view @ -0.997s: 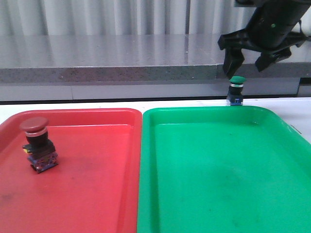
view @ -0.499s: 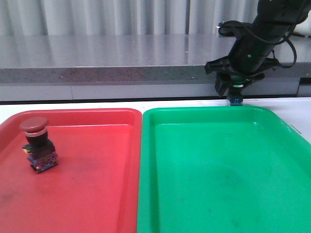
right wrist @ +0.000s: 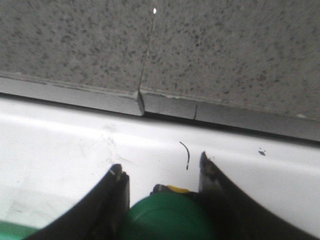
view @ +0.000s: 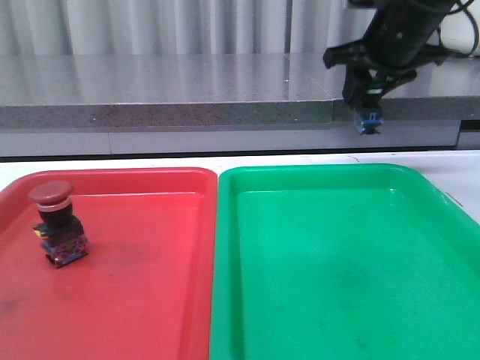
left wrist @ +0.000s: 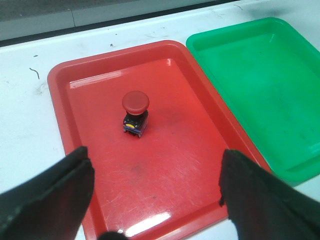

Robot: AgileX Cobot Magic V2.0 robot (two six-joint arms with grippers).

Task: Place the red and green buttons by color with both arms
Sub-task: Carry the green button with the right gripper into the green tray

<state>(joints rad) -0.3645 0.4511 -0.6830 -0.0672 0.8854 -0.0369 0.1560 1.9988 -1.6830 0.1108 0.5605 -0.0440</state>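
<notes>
The red button (view: 58, 223) stands in the red tray (view: 142, 262) at its left; it also shows in the left wrist view (left wrist: 135, 112). My left gripper (left wrist: 155, 192) is open and empty, above the near part of the red tray (left wrist: 175, 165). My right gripper (view: 367, 101) is shut on the green button (view: 368, 120) and holds it in the air beyond the far edge of the green tray (view: 337, 255). In the right wrist view the green cap (right wrist: 167, 220) sits between the fingers (right wrist: 116, 200); the gripper (right wrist: 160, 172) hangs over the white table.
A grey stone ledge (view: 165, 97) runs along the back of the white table (view: 465, 172). The two trays lie side by side, touching at the middle. The green tray also shows in the left wrist view (left wrist: 260, 85).
My right gripper closed on the green button behind the green tray and lifted it off the table. The red button and left arm have not moved.
</notes>
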